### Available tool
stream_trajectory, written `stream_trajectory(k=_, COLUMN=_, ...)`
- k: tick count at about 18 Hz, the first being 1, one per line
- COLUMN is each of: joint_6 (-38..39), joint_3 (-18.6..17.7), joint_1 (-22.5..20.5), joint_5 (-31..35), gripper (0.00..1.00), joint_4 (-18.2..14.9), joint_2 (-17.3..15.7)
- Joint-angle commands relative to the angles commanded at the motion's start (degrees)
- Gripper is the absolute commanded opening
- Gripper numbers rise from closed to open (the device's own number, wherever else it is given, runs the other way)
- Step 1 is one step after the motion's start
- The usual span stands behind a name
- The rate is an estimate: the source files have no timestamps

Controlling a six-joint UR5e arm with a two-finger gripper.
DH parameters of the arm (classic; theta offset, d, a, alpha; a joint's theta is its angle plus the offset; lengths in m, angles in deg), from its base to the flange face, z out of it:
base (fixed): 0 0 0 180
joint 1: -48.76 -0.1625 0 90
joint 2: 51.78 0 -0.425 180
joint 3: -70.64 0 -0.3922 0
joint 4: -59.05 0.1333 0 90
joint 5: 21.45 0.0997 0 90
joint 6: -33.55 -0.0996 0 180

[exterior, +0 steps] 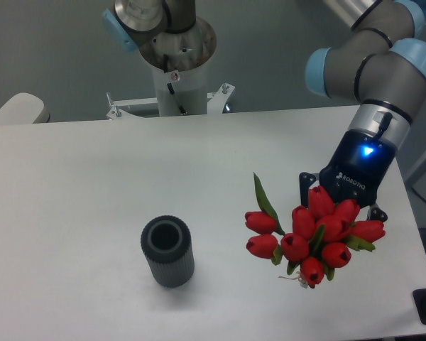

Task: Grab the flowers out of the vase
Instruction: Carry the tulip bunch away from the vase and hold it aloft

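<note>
So the flowers [314, 238] are out of the vase [167, 251], up over the right side of the white worktop [92, 177]. The hand [339, 207] is tucked behind the red buds, closed on the stems as far as I can see. The vase stands upright, well apart to the left.

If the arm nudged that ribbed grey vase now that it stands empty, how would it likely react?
The vase stands upright, taller than wide, with nothing in it, so a high push would probably tip it. Being cylindrical, it would likely roll once down. Its ribbed wall may offer some grip. The flowers are clear of it, by the gripper.
</note>
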Motion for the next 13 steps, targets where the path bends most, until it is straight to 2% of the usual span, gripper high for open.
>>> stream_trajectory(k=13, joint_6=-2.0, joint_3=-0.4, joint_1=-0.1, joint_5=0.0, gripper=0.27, joint_4=0.2, joint_2=0.2)
